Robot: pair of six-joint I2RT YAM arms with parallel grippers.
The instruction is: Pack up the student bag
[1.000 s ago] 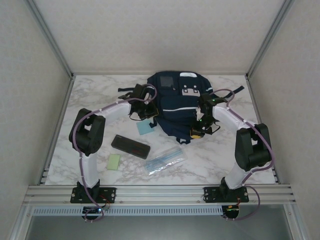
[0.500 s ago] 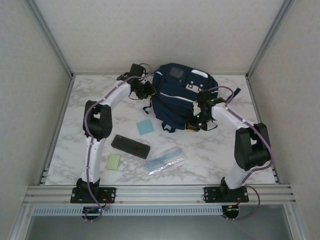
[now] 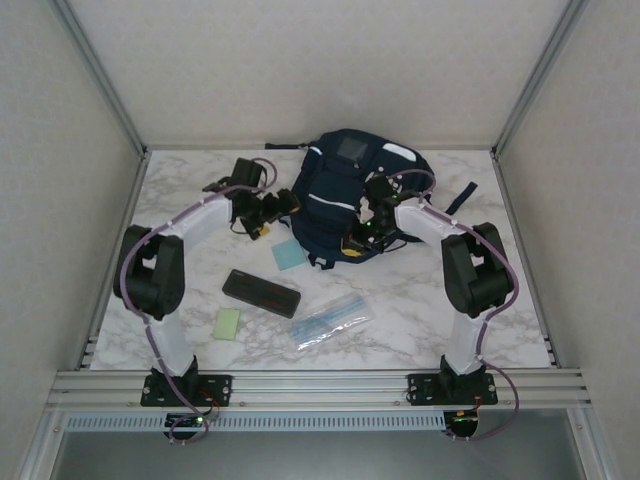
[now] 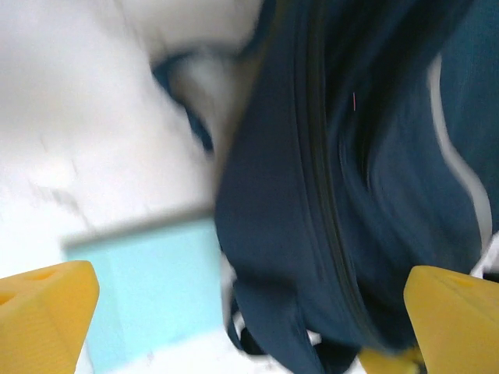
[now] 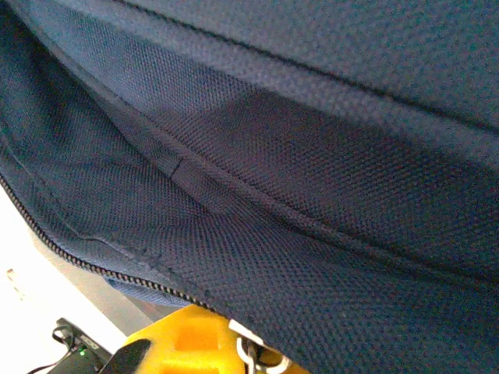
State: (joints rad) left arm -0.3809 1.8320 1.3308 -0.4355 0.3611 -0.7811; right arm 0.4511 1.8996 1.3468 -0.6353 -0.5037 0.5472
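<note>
Student bag (image 3: 345, 190) sits at the far middle of the marble table (image 3: 430, 310), bunched up between your two arms. Your left gripper (image 3: 268, 210) hangs just beside its left flank, fingers spread wide, nothing in them. Your right gripper (image 3: 362, 236) is closed tight at the bag's near edge and looks pinched on the navy fabric.

Expect it soft and floppy, probably light: it'll sag and fold wherever it's unsupported. Go for the zip seam (image 4: 327, 234) or a strap, not a smooth panel.

Its long axis runs far to near, with the grey patch (image 3: 352, 150) end toward the back wall and loose straps sticking out to the left and right. A light blue pad (image 3: 289, 254) lies just beside its near-left corner.
</note>
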